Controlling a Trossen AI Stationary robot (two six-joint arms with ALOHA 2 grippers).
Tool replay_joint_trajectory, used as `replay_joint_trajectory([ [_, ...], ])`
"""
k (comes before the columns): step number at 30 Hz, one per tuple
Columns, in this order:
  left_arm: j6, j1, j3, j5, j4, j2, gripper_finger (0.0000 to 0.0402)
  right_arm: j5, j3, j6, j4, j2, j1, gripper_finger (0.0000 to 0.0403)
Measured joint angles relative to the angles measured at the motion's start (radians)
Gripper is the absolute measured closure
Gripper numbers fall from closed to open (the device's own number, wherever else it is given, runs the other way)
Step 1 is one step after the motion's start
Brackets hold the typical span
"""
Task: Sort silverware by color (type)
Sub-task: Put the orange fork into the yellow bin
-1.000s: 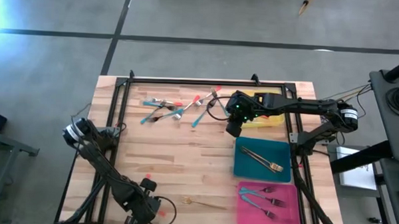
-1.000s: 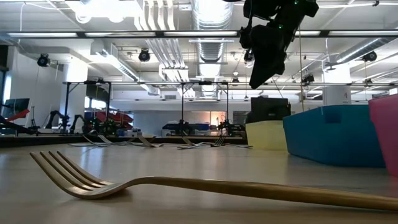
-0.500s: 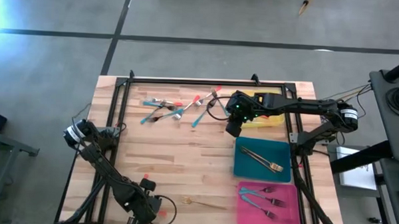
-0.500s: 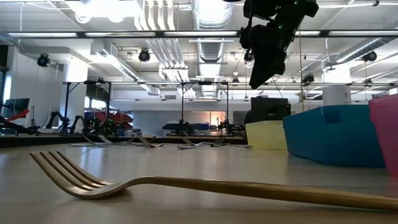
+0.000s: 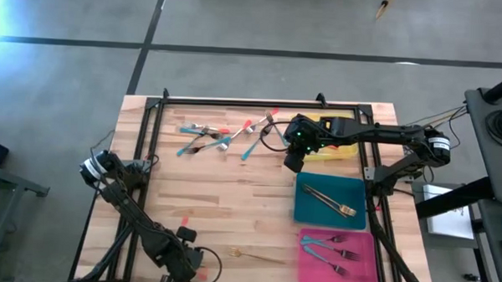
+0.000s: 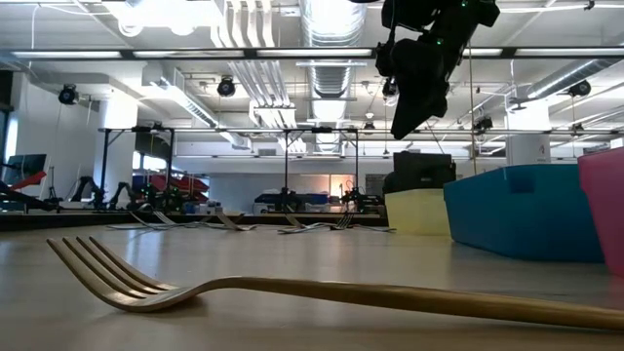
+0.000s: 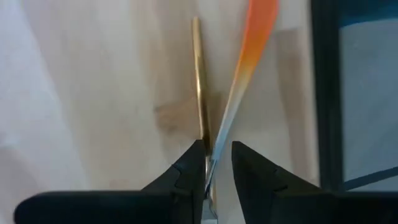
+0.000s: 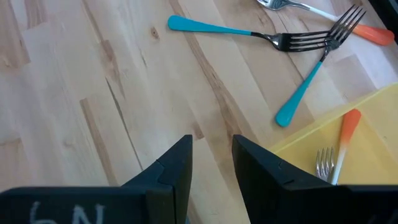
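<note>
My left gripper [image 7: 217, 152] is low over the table's near left corner [image 5: 192, 263], fingers slightly parted. The silver neck of an orange-handled utensil [image 7: 252, 43] runs between them. A gold-toned handle [image 7: 199, 81] lies on the wood beside it. A gold fork [image 5: 259, 257] lies flat by the near edge, large in the low view [image 6: 292, 291]. My right gripper [image 5: 290, 162] hangs open and empty above the table [image 6: 409, 122] beside the yellow tray [image 5: 338, 151]. Teal-handled forks [image 8: 249, 31] lie ahead of it. More silverware [image 5: 218, 136] lies scattered at the far side. My left gripper has the orange-handled utensil's silver neck [image 7: 212, 163] in the gap between its fingers, close to one finger [image 7: 194, 168]. I cannot tell whether that finger touches it. The fingers come steeply from above, and the orange end points away from them.
The yellow tray holds an orange-handled fork [image 8: 339, 149]. The teal tray [image 5: 311, 212] holds gold forks [image 5: 328, 199], and the pink tray [image 5: 359, 270] holds teal-handled forks [image 5: 327, 248]. A black frame [image 5: 236, 101] runs along the table's edges. Bare wood lies between the arms.
</note>
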Motion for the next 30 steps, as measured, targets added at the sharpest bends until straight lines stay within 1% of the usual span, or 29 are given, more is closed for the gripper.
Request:
replay_joint_trajectory([
  [6, 0.027, -0.015, -0.007, 0.006, 0.124, 0.000, 0.0343, 0.000, 0.000, 0.000, 0.000, 0.000, 0.000, 0.0298],
  [13, 0.031, -0.016, -0.008, 0.006, 0.112, 0.000, 0.0343, 0.000, 0.000, 0.000, 0.000, 0.000, 0.000, 0.0298],
  [19, 0.079, -0.018, -0.015, 0.006, 0.120, 0.000, 0.0343, 0.000, 0.000, 0.000, 0.000, 0.000, 0.000, 0.0298],
  [30, 0.109, -0.020, -0.061, 0.001, 0.201, -0.002, 0.0343, 0.000, 0.000, 0.042, 0.000, 0.003, 0.000, 0.0298],
])
